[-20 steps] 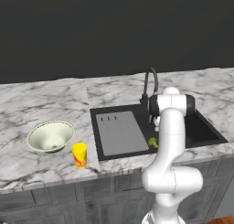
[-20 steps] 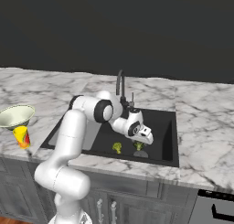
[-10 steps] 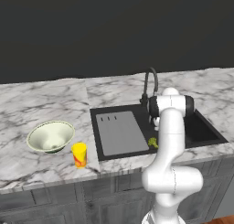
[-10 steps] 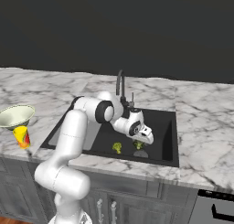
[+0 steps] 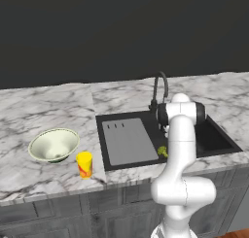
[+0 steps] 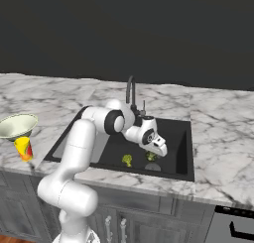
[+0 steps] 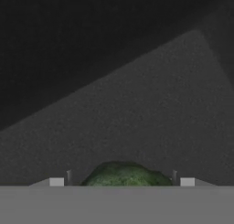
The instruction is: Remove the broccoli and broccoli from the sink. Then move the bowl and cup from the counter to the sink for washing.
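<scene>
Hand view shows the fingers [image 7: 122,182] spread wide on either side of the darker green broccoli [image 7: 125,175], whose crown sits squarely between them; whether the pads touch it I cannot tell, and nothing looks held yet. From the right base view the fingers [image 6: 155,156] hang low inside the sink [image 6: 181,160], directly over that floret [image 6: 151,156], with the yellowish-green broccoli [image 6: 127,160] just beside them on the basin floor. I judge both florets light, lumpy and slightly yielding, prone to roll on the smooth black bottom; a hold across the widest part of the crown, low enough to catch the stalk, seems safest. Well away from the fingers, on the table [image 5: 29,115], stand the cup [image 5: 84,164] and, next to it, the bowl [image 5: 53,144]
</scene>
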